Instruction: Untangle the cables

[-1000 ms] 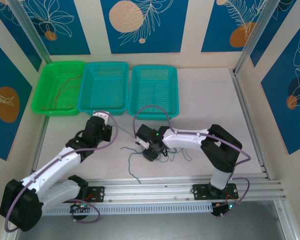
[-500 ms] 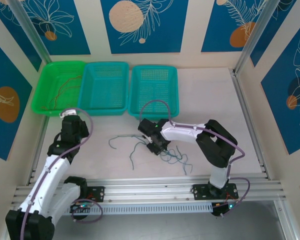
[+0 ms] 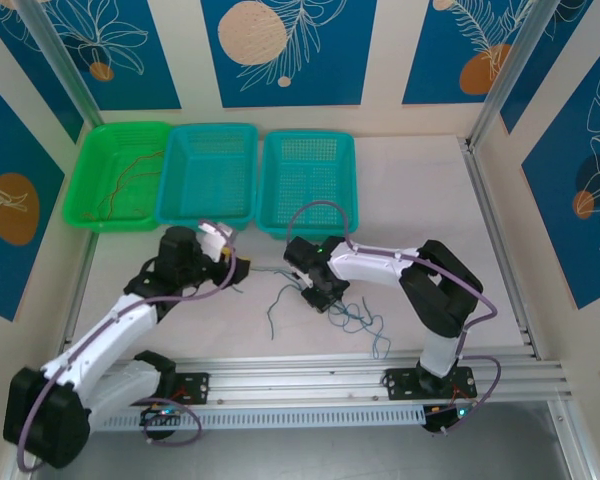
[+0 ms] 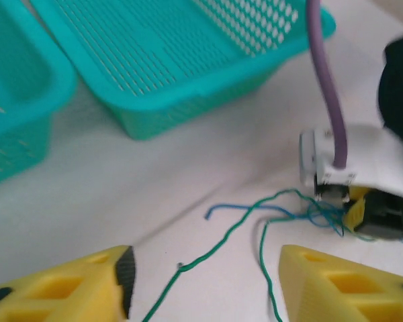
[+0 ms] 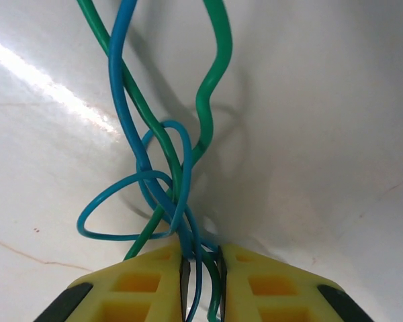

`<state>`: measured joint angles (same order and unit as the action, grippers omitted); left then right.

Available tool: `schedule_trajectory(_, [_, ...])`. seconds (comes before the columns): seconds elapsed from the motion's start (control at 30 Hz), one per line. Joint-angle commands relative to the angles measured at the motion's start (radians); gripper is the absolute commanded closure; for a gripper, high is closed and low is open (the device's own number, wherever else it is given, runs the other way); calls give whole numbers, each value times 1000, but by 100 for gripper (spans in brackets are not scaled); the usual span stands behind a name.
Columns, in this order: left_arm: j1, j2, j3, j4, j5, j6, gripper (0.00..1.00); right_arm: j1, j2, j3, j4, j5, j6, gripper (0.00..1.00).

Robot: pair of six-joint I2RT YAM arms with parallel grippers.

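Left tool (image 4: pixel 205 288): jaws apart with nothing between them; its yellow fingers (image 4: pixel 87 285) frame the bottom of the left wrist view.
Left tool, place: over the counter (image 3: pixel 410 190), near the front wall of the middle teal basket (image 3: pixel 210 128) and to the left of the tangle.
Right tool (image 5: pixel 201 282): pads drawn together and clamped on the cables (image 3: pixel 355 318); a blue cable (image 5: pixel 131 134) and a green cable (image 5: pixel 218 80) both pass down between the yellow pads.
Right tool, place: low over the middle of the counter, just in front of the right teal basket (image 3: pixel 307 135).
Cables, place: on the counter between the two arms, with loose ends trailing from the right tool toward the near edge.
Cables, state: the blue one loops around the green one just above the pads, so the two are twisted together there.
Toward the left tool: a green strand (image 4: pixel 208 255) and a blue end (image 4: pixel 228 209) stretch out from the right tool across the white surface.
Green basket (image 3: pixel 85 170): at the far left corner; a thin orange wire (image 3: pixel 130 165) lies inside it.
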<state>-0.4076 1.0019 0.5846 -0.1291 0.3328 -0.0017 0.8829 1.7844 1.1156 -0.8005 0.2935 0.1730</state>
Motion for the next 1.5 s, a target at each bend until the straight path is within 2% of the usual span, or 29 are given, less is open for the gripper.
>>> schedule_trajectory(0.0, [-32, 97, 27, -8, 12, 144, 35, -6, -42, -16, -8, -51, -35, 79])
schedule_trajectory(0.13, [-63, 197, 53, 34, 9, 203, 28, -9, -58, -23, -11, -68, -42, 79])
schedule_trajectory(0.2, [-63, 224, 70, 26, 51, 247, 26, -9, -60, -22, -15, -71, -41, 79])
schedule_trajectory(0.3, [-71, 266, 118, -77, 141, 335, 25, -9, -65, -17, -25, -61, -50, 79])
schedule_trajectory(0.47, [-115, 347, 185, -251, 120, 480, 29, -21, -79, -19, -23, -57, -72, 79])
schedule_trajectory(0.57, [-124, 388, 191, -270, 100, 516, 36, -24, -85, -15, -30, -50, -79, 79])
schedule_trajectory(0.67, [-133, 425, 182, -253, 65, 525, 57, -30, -96, -23, -30, -42, -82, 79])
schedule_trajectory(0.73, [-142, 433, 187, -253, 51, 525, 79, -35, -99, -31, -34, -34, -81, 79])
schedule_trajectory(0.8, [-147, 407, 178, -233, 31, 514, 100, -36, -98, -37, -39, -18, -77, 77])
schedule_trajectory(0.9, [-147, 306, 133, -159, -55, 453, 100, -38, -74, -31, -73, 7, -55, 73])
schedule_trajectory(1.03, [-144, 121, 60, -88, -328, 327, 100, -43, -39, -24, -110, -1, -51, 73])
schedule_trajectory(1.13, [-116, 13, 38, -114, -444, 262, 100, -54, -10, -12, -120, -41, -59, 72])
schedule_trajectory(1.33, [-42, -104, 43, -197, -537, 128, 100, -56, 53, 16, -156, -89, -81, 75])
schedule_trajectory(1.4, [-24, -133, 52, -210, -527, 107, 100, -56, 51, 16, -155, -90, -85, 75])
schedule_trajectory(1.47, [-19, -175, 57, -202, -460, 121, 100, -58, 43, 13, -153, -94, -92, 76])
